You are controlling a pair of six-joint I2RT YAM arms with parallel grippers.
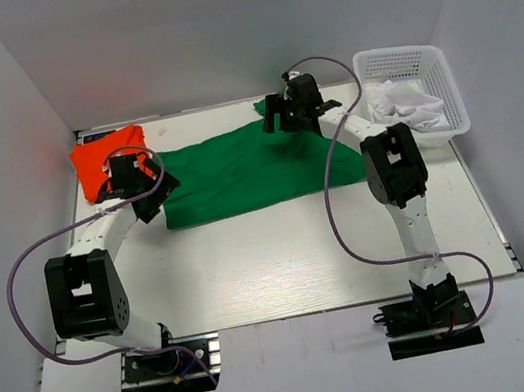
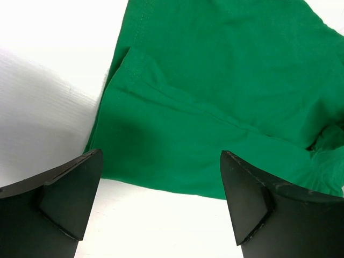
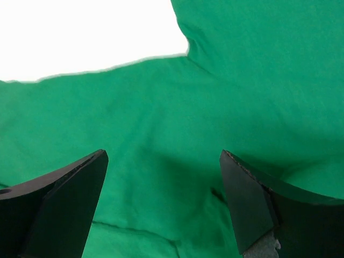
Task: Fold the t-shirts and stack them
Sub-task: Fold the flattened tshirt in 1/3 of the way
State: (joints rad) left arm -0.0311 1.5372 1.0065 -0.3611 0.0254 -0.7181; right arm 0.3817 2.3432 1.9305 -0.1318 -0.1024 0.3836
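A bright green t-shirt (image 1: 247, 170) lies spread flat across the back middle of the table. A vivid orange-red t-shirt (image 1: 105, 159) lies folded at the back left. My left gripper (image 1: 152, 195) is open and empty at the green shirt's left edge. In the left wrist view the gripper (image 2: 161, 209) sits over bare table, with the shirt's hem (image 2: 177, 140) just ahead. My right gripper (image 1: 280, 115) is open and empty over the shirt's far right part. In the right wrist view the gripper (image 3: 164, 207) has green cloth (image 3: 177, 123) between and under its fingers.
A white lattice basket (image 1: 443, 73) stands at the back right with crumpled white cloth (image 1: 407, 107) in it. White walls close in the table on the left, back and right. The orange-red shirt lies close behind my left wrist.
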